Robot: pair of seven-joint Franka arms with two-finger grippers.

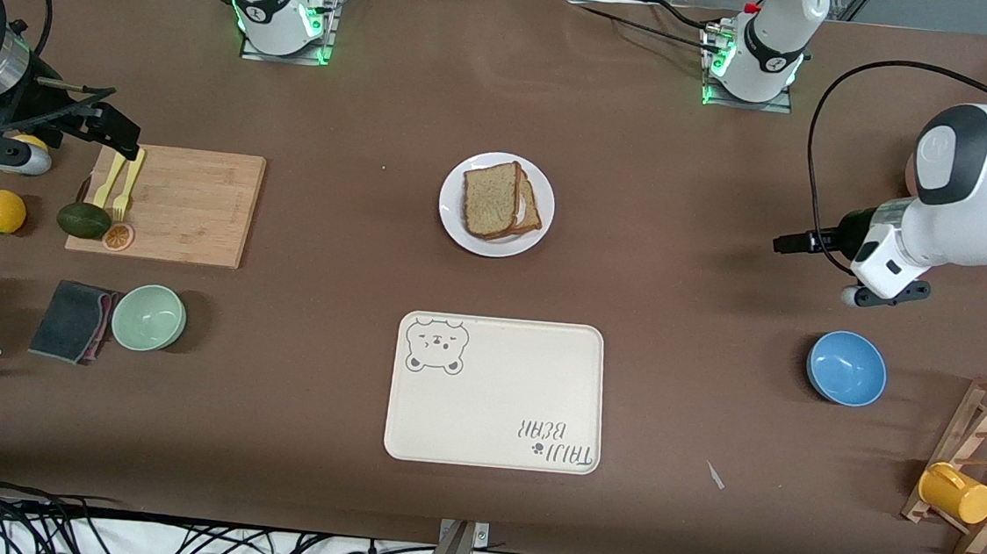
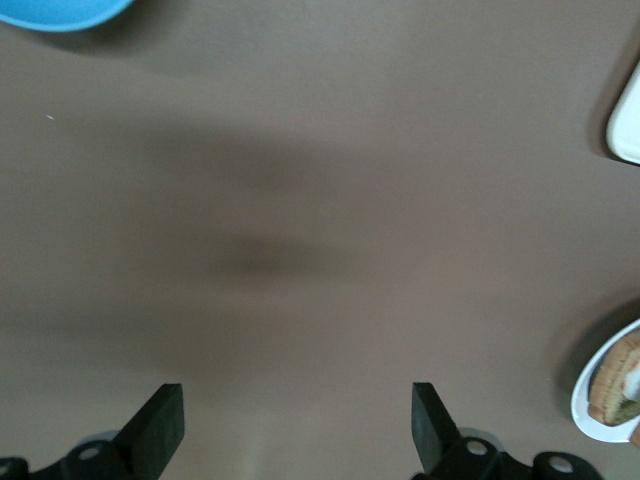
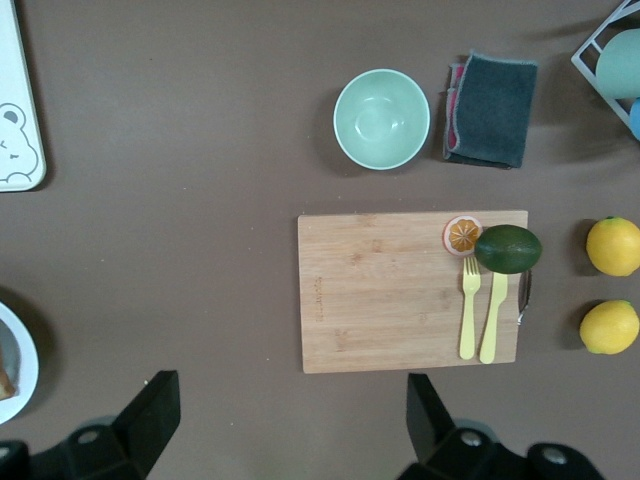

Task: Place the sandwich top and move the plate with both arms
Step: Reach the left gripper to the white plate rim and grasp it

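Overhead arrangement of the brown counter (image 1: 319, 369) with both arms drawn back to its ends. At the centre sits the plate (image 1: 454, 221), small, round and white, carrying the sandwich top (image 1: 491, 198), a speckled brown-crusted slice that lies over a second slice with a white layer showing at the uncovered edge. The beige tray (image 1: 496, 418), printed with a bear, lies nearer to the front camera than the plate and apart from it.

The left hand (image 2: 298, 425) hangs over bare counter between the plate and the blue bowl (image 1: 846, 368), its fingers (image 2: 160, 425) spread wide apart and holding nothing. The right hand (image 3: 290, 420) hangs at the right arm's end of the counter, over the edge of the wooden cutting board (image 1: 186, 204), fingers likewise wide apart and empty.

On the board rest a yellow fork and knife (image 1: 120, 186), an avocado (image 1: 83, 220) and an orange slice (image 1: 118, 236). Beside the board lies a lemon (image 1: 2, 211); a second lemon (image 3: 609, 326) appears in the right wrist view. A green bowl (image 1: 149, 317) and a folded dark cloth (image 1: 72, 320) sit nearer to the front camera than the board. A wooden rack (image 1: 984, 474) holding a yellow cup (image 1: 955, 494) stands at the left arm's end.
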